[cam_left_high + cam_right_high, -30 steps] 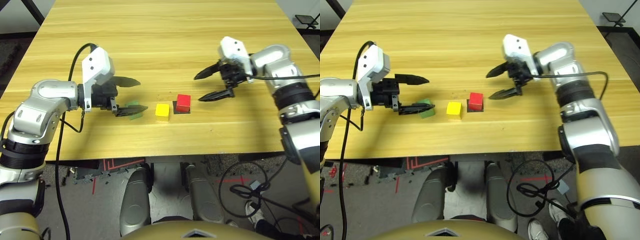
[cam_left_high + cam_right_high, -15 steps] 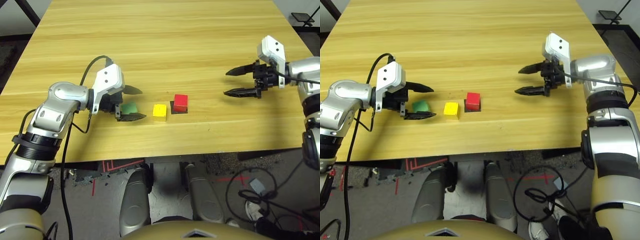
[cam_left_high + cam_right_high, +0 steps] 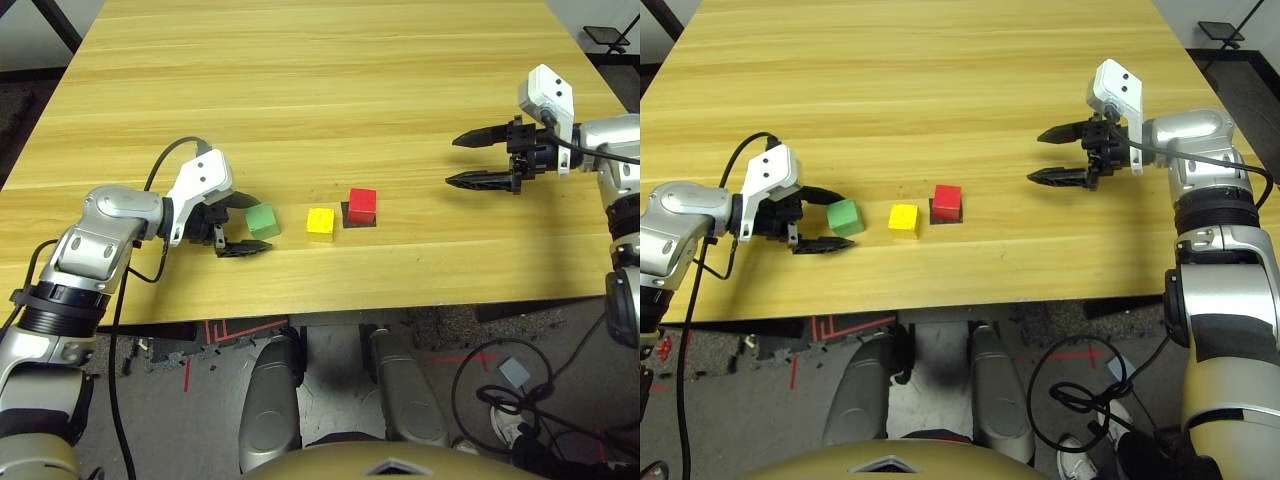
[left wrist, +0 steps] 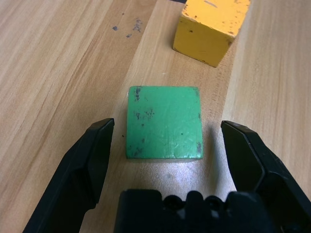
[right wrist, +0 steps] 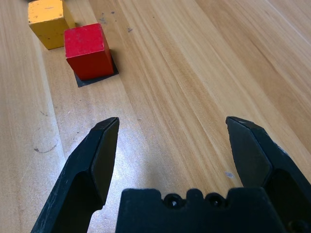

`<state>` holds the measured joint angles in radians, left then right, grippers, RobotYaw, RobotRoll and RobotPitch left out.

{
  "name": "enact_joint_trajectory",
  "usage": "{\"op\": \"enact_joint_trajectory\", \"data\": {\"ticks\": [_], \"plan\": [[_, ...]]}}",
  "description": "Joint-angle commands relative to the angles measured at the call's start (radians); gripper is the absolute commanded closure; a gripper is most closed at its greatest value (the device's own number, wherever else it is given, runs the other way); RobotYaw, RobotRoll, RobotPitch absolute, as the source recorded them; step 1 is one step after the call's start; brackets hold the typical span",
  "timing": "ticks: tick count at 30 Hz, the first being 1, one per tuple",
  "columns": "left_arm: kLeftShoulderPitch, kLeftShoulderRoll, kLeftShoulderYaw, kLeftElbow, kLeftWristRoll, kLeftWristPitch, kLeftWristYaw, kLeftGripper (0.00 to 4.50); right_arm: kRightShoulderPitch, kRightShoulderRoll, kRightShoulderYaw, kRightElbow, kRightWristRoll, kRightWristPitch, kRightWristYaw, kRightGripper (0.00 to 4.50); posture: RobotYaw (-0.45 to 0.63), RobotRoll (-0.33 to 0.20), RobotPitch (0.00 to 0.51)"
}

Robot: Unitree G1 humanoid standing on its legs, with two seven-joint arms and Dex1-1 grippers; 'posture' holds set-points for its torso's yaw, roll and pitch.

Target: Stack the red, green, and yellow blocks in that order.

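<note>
The left hand (image 3: 243, 224), wide open and empty around the green block (image 4: 164, 122), should close squarely on its sides, then lift it onto the red block (image 3: 362, 204).

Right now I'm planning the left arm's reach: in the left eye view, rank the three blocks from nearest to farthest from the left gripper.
1. Green block: just ahead of the open left gripper, between its fingertips.
2. Yellow block: the middle of the row.
3. Red block: farthest, on the black patch.

Red block (image 3: 362, 203), green block (image 3: 262, 221), yellow block (image 3: 320, 222), black patch (image 3: 361, 220).
</note>
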<state>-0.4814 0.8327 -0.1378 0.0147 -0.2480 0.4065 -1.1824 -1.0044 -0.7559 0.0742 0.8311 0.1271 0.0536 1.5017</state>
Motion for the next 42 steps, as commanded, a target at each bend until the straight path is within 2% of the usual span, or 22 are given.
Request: {"op": "enact_joint_trajectory", "data": {"ticks": [1,2,5,7,10,11,15,20,26,33,42], "plan": [[0.021,-0.029,0.023,-0.049,-0.026,0.059,0.043,0.00,0.015,0.012,-0.013,-0.013,0.026,-0.022,0.052,0.06,0.18,-0.049,0.231],[0.023,-0.036,0.029,-0.058,-0.029,0.070,0.054,0.00,0.019,0.017,-0.017,-0.015,0.037,-0.027,0.068,0.06,0.18,-0.048,0.232],[0.028,-0.047,0.043,-0.082,-0.041,0.089,0.077,0.58,0.045,0.022,-0.004,-0.042,0.091,-0.046,0.109,0.00,0.18,-0.045,0.231],[0.028,-0.051,0.054,-0.095,-0.053,0.104,0.088,1.33,0.073,0.017,0.022,-0.081,0.154,-0.054,0.113,0.00,0.18,-0.042,0.230],[0.001,-0.047,0.073,-0.102,-0.070,0.118,0.089,2.33,0.150,0.008,0.065,-0.207,0.337,-0.006,0.113,0.00,0.18,-0.036,0.230],[-0.014,-0.044,0.078,-0.104,-0.077,0.126,0.086,2.45,0.169,-0.001,0.078,-0.234,0.354,0.002,0.113,0.00,0.18,-0.033,0.230],[-0.099,-0.040,0.081,-0.112,-0.105,0.161,0.074,2.45,0.196,-0.034,0.117,-0.261,0.365,-0.015,0.113,0.00,0.17,-0.024,0.231],[-0.209,-0.061,0.045,-0.143,-0.138,0.231,0.058,2.45,0.189,-0.034,0.113,-0.240,0.353,-0.032,0.113,0.00,0.16,-0.016,0.233],[-0.287,-0.151,-0.038,-0.202,-0.163,0.309,0.067,2.45,0.200,-0.030,0.105,-0.246,0.349,-0.034,0.113,0.00,0.14,-0.007,0.234],[-0.370,-0.244,-0.146,-0.105,-0.102,0.251,0.049,2.45,0.234,-0.005,0.078,-0.282,0.337,-0.021,0.113,0.00,0.10,0.005,0.231],[-0.473,-0.346,-0.225,0.052,-0.034,0.150,0.002,2.45,0.295,0.013,0.025,-0.356,0.318,0.013,0.095,0.00,0.05,0.015,0.232]]}}
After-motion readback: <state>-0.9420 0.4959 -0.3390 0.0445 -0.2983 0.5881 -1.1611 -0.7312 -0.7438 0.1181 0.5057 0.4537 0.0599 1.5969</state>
